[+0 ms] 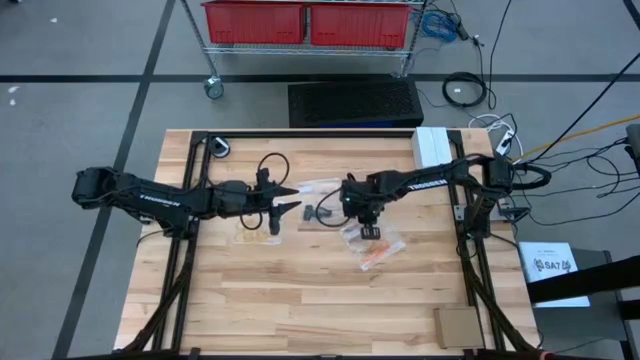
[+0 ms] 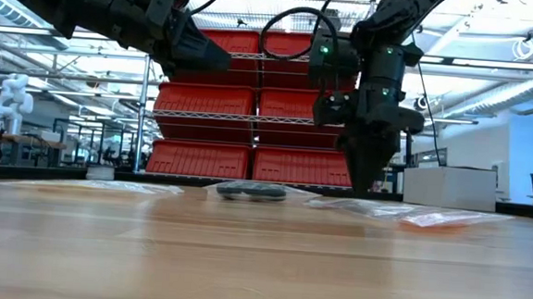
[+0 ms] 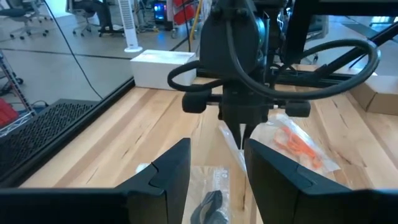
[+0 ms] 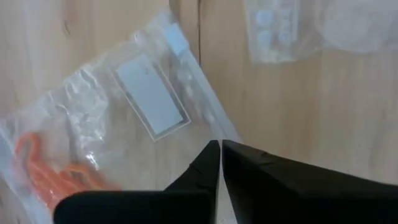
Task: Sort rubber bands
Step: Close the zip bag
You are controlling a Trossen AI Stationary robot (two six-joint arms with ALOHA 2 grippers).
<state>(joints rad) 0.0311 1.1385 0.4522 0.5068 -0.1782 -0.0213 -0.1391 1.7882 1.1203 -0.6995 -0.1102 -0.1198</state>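
Observation:
Orange rubber bands (image 4: 50,177) lie inside a clear plastic bag (image 4: 149,99) flat on the wooden table (image 1: 250,300), right of centre. My right gripper (image 4: 221,149) points down at that bag's edge, shut. Black rubber bands (image 3: 211,205) lie in another clear bag (image 1: 322,212) at the centre, just in front of my left gripper (image 1: 295,197). The left gripper hovers open and nearly level above the table. A pale yellow cluster (image 1: 250,230) lies under the left arm. My right gripper comes from above, pointing steeply down, its two fingertips (image 4: 211,158) closed together above the long side edge (image 4: 214,127) of the bag of orange bands, near its label end. The bag lies flat on the table.
Another clear bag (image 4: 298,31) lies just beyond the bag of orange bands. A white box (image 1: 432,147) stands at the far right of the table, and a cardboard piece (image 1: 460,327) lies at the near right corner. A black cable (image 1: 270,165) loops over the left arm.

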